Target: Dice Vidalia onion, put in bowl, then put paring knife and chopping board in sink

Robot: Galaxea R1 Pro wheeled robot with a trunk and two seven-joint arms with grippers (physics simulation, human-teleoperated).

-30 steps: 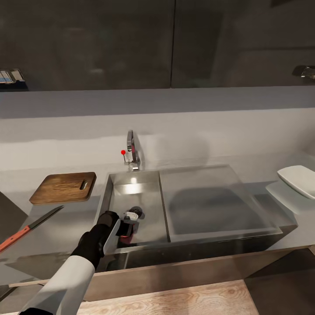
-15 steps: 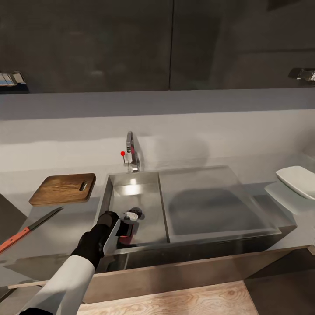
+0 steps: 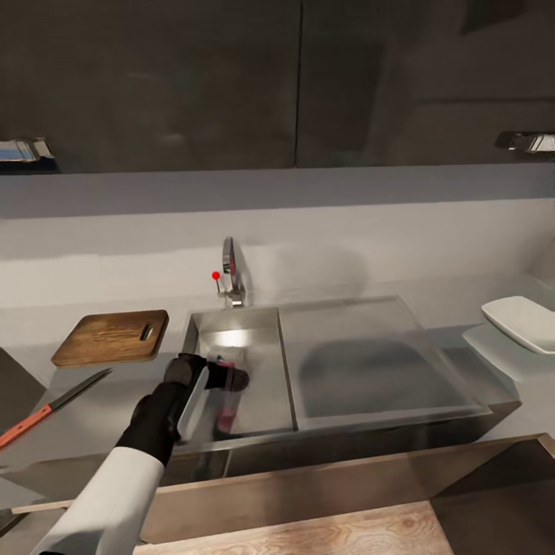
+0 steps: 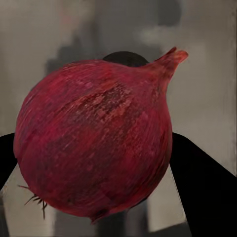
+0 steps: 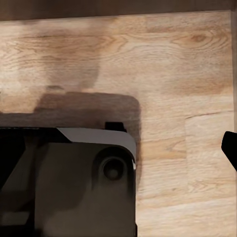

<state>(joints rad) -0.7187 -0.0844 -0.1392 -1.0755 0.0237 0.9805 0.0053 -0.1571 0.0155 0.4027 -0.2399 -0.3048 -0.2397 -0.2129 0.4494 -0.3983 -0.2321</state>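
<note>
The left gripper hangs over the basin of the sink, near its front wall, with the Vidalia onion pinched between its fingers. In the left wrist view the dark red bulb sits squarely between the two black fingers, one pressing on each side, its pointed tip tilted up and away and its root hairs at the opposite end; the steel basin is blurred behind it. From the head view the onion is a reddish blur just beside the fingers, above the basin floor.

The chopping board lies flat on the desk left of the sink, and the paring knife lies nearer the front edge, apart from the board. The bowl sits on the desk far right, beyond the drainboard.

The right wrist view looks down on wooden floor and a dark part of the robot's base; whether the right fingers are spread I cannot tell.
</note>
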